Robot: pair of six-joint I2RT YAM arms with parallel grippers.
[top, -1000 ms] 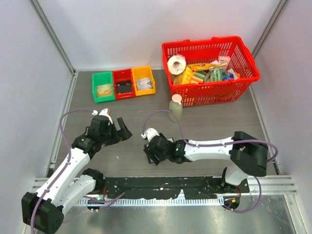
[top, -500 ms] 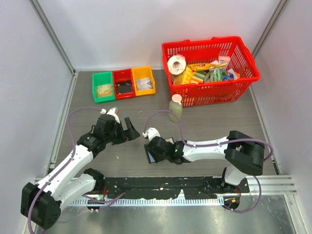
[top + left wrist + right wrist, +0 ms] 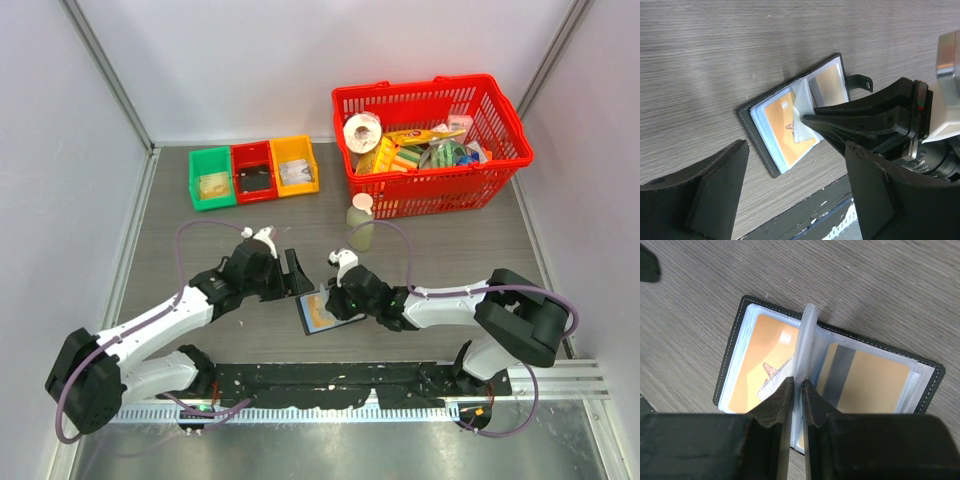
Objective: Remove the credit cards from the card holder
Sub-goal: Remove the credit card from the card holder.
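The holder [image 3: 733,342] is lying open on the table [image 3: 450,250], orange cards [image 3: 760,357] sitting in its sleeves on both halves. The right gripper [image 3: 796,382] is pinching the clear leaf [image 3: 807,332] standing up at the holder's spine. The left gripper [image 3: 293,272] is hovering wide open just left of the holder. Extraction is probably only beginning: next, a card edge needs catching and sliding out while the holder is being pinned.

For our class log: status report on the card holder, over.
Left gripper open, hovering. Right gripper shut on clear sleeve. Card holder open, credit cards inside. Nothing blocking.
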